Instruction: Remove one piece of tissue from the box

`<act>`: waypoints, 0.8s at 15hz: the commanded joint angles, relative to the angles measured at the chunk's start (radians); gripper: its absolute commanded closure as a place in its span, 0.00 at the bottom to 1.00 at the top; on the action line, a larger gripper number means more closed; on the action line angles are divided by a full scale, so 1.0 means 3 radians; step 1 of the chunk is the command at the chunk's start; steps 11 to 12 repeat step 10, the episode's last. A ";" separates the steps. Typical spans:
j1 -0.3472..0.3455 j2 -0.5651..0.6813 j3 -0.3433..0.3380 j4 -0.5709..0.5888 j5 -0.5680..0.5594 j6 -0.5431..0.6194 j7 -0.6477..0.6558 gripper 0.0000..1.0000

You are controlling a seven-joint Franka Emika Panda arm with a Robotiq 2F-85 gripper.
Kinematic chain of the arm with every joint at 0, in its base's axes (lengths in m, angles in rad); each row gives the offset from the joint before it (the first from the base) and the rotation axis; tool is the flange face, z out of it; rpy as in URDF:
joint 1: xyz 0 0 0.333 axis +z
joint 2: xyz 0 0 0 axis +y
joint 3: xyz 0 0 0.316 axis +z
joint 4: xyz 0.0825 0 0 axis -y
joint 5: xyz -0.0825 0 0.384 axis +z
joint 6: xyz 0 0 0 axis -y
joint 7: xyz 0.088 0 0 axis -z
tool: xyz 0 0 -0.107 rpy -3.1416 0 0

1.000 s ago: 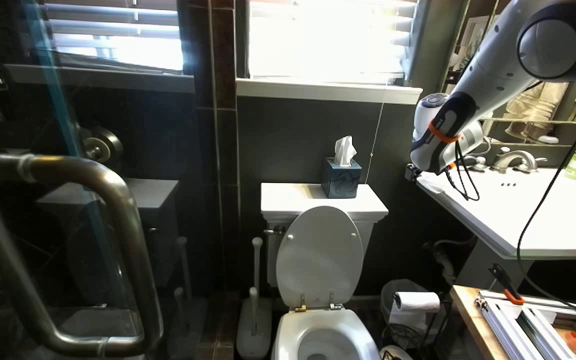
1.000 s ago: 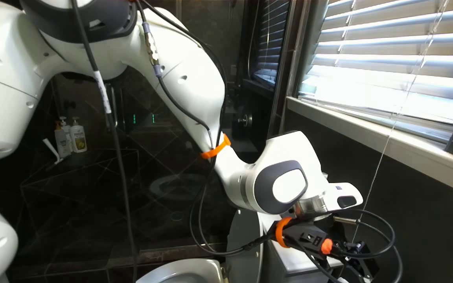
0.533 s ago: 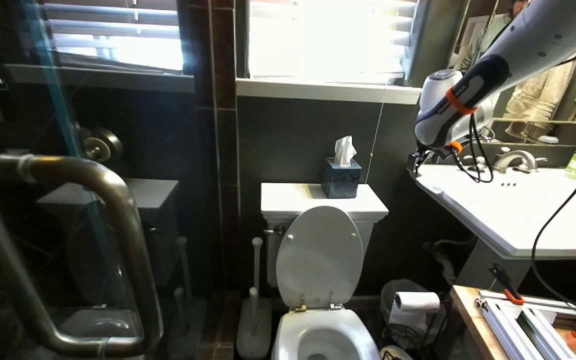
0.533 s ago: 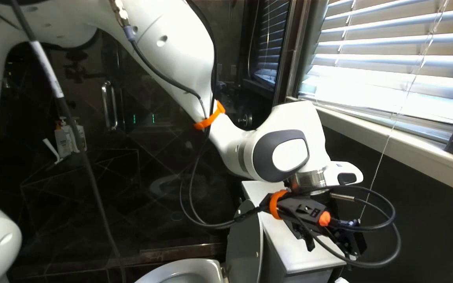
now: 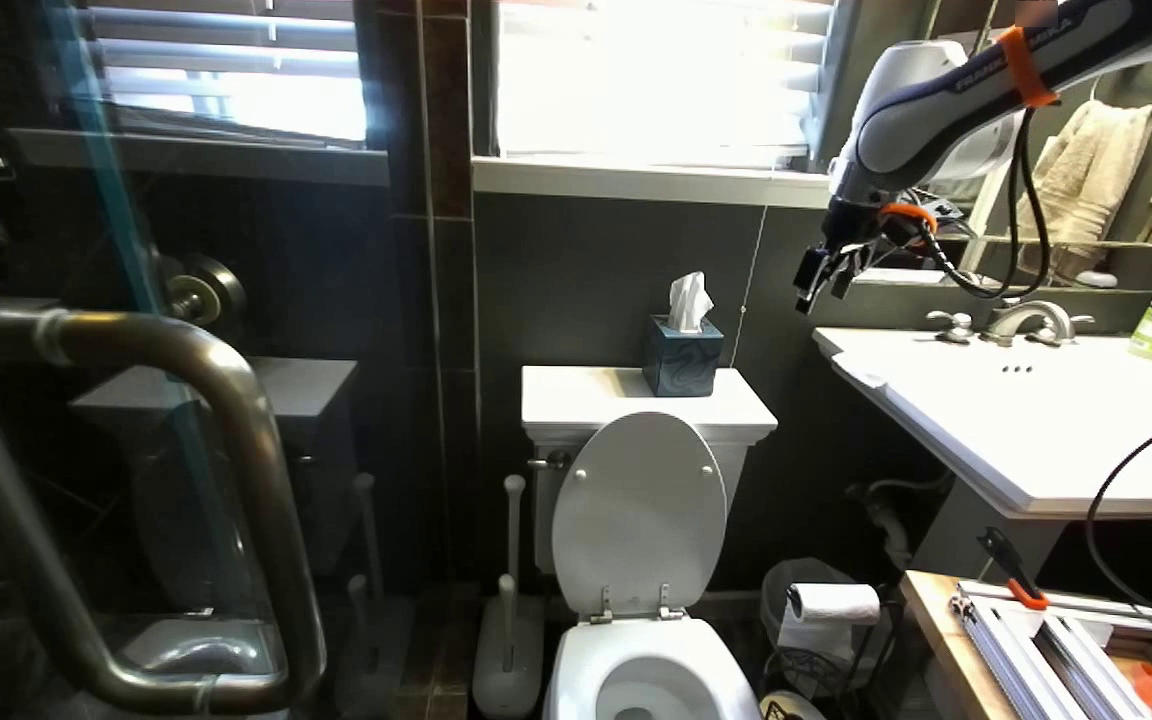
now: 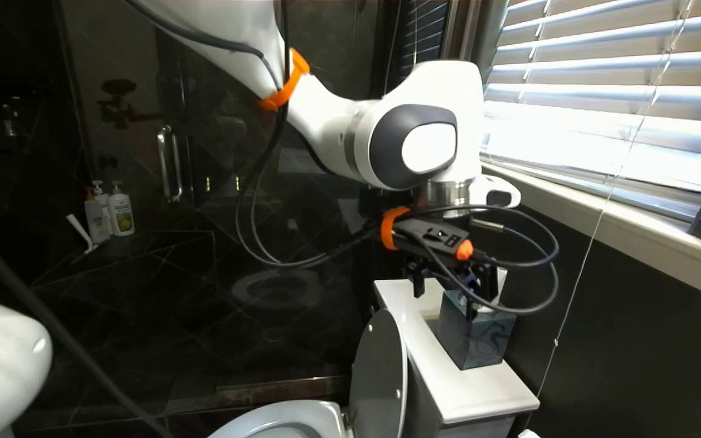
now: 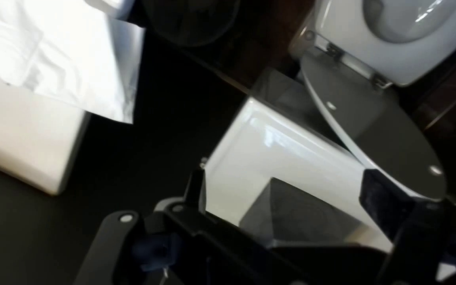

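Observation:
The dark blue-grey tissue box (image 5: 684,360) stands upright on the white toilet tank lid (image 5: 581,395). A white tissue (image 5: 689,302) sticks up from its top. In an exterior view the box (image 6: 475,337) sits behind and below my gripper (image 6: 446,301), which hides most of the tissue (image 6: 502,281). In an exterior view my gripper (image 5: 823,293) points down, to the right of the tissue and apart from it. In the wrist view the gripper (image 7: 287,188) is open and empty, its fingers wide apart. The box (image 7: 307,213) shows between them, farther below; its top is hidden.
The raised toilet seat lid (image 5: 641,510) stands before the tank. A white sink (image 5: 1086,420) with a faucet (image 5: 1026,320) is at the right. A window sill (image 5: 656,180) and a hanging blind cord (image 5: 754,265) are behind. A crumpled white sheet (image 7: 73,67) shows in the wrist view.
My gripper has risen from beside the sink corner and shifted toward the box. The box has come into view in an exterior view. The box and tissue have not moved.

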 commanded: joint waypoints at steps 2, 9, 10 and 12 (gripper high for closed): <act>-0.0374 -0.0933 0.0767 -0.0137 -0.0175 -0.0509 -0.0206 0.00; -0.0740 -0.1415 0.1552 -0.0252 -0.0074 -0.0894 -0.0504 0.00; -0.0756 -0.1536 0.1612 -0.0312 -0.0080 -0.0929 -0.0516 0.00; -0.0756 -0.1536 0.1612 -0.0312 -0.0080 -0.0929 -0.0516 0.00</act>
